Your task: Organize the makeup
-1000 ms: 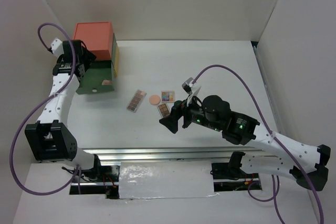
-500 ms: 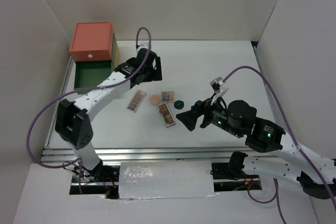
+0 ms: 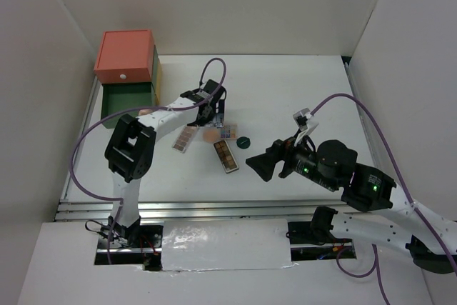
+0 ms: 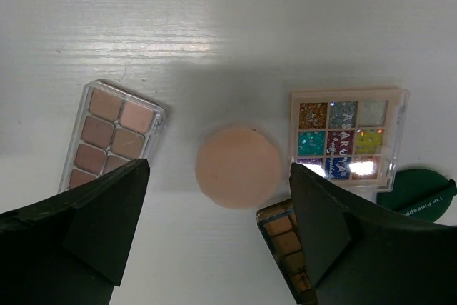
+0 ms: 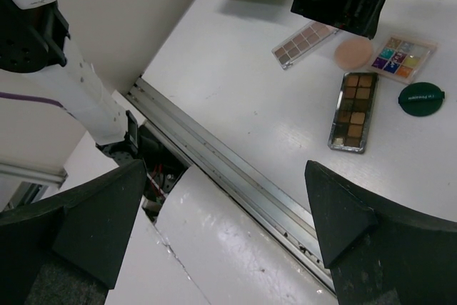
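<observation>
The makeup lies mid-table: a pinkish palette (image 3: 185, 138) (image 4: 111, 137), a round peach puff (image 3: 210, 134) (image 4: 238, 167), a multicolour palette (image 3: 228, 132) (image 4: 346, 138), a brown palette (image 3: 226, 156) (image 4: 285, 248) and a dark green compact (image 3: 244, 142) (image 4: 418, 191). My left gripper (image 3: 214, 121) (image 4: 218, 176) is open and empty, hovering straight over the puff with a finger on each side. My right gripper (image 3: 258, 165) (image 5: 225, 176) is open and empty, to the right of the compact and nearer the table's front. The green tube is out of view; a second peach puff shows in the open green drawer.
The stacked drawer box stands at the back left, coral top (image 3: 126, 55), with its green drawer (image 3: 128, 96) pulled open. A metal rail (image 5: 235, 169) runs along the table's front edge. White walls enclose the table on three sides.
My left arm has swung from the drawer box to the middle and now hangs over the puff. My right gripper has drawn back to the right, uncovering the compact and brown palette.
</observation>
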`<move>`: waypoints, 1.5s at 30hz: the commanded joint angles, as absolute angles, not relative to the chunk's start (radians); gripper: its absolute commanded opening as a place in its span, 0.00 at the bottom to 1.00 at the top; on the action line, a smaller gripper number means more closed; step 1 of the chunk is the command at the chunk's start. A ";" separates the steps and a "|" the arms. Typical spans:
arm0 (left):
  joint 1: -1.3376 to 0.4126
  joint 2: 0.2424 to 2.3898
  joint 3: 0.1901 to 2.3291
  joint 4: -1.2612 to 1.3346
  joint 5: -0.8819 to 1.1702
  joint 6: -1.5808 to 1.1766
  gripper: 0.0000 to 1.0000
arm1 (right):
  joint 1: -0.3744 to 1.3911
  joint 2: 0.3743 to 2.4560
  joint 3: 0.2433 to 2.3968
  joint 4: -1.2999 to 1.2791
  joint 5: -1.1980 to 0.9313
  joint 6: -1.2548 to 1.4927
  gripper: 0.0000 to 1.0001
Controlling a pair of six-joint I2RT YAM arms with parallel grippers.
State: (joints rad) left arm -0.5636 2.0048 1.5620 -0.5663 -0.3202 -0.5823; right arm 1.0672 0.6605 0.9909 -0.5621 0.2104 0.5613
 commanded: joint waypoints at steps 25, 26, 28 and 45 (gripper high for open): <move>-0.591 2.115 1.505 -0.518 -0.295 -0.667 0.66 | 1.068 0.632 0.963 -0.566 0.222 0.572 1.00; -0.591 2.117 1.499 -0.517 -0.295 -0.667 0.64 | 1.068 0.632 0.965 -0.568 0.221 0.571 1.00; -0.591 2.117 1.491 -0.518 -0.302 -0.673 0.50 | 1.069 0.629 0.968 -0.569 0.222 0.571 1.00; -0.481 1.709 1.601 -0.641 -0.425 -0.655 0.29 | 1.069 0.644 0.983 -0.574 0.221 0.563 1.00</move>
State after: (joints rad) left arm -0.5632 1.8004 1.5326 -0.5968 -0.3565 -0.6579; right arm 1.0672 0.6422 0.9676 -0.5713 0.2104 0.5648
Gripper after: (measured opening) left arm 0.288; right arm 0.998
